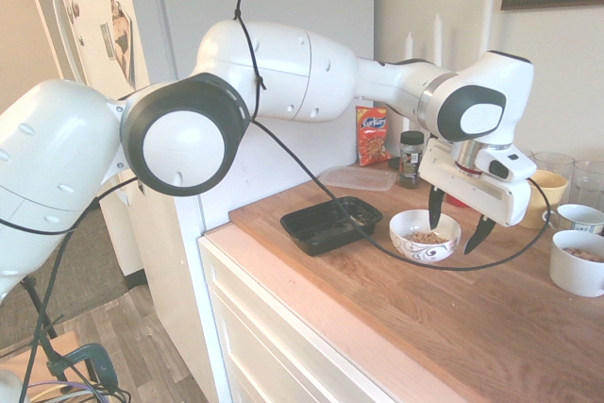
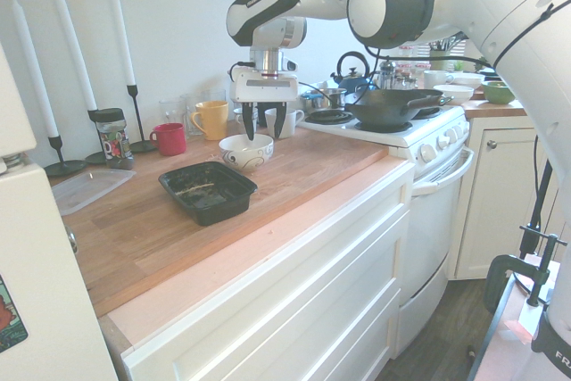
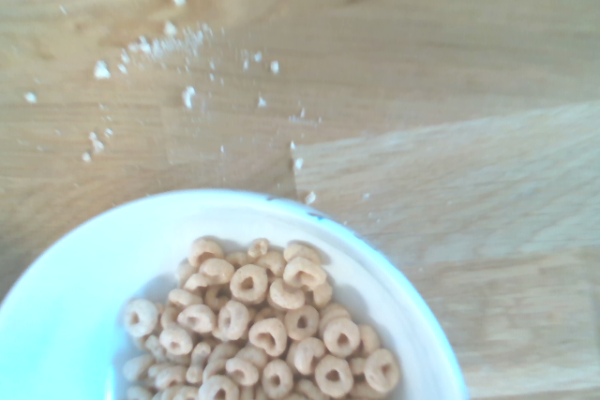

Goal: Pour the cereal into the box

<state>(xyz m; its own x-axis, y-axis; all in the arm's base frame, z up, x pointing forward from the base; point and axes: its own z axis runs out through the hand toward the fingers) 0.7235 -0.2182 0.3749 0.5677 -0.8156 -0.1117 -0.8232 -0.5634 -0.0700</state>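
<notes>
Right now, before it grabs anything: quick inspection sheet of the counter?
Surface: wooden countertop, with pale crumbs scattered beside the bowl.
Job's things: cereal, small tan rings, heaped in the patterned white bowl; black tray next to the bowl, nearly empty apart from a few bits.
Clutter: clear flat container, orange-red snack bag, spice jar, yellow mug, red mug, white mugs, candlesticks.
Grippers: gripper open, pointing down, fingers astride the bowl's rim, holding nothing.
Cables: black cable drooping across the tray and in front of the bowl.
Surroundings: fridge, stove with a dark pan, kettle.
</notes>
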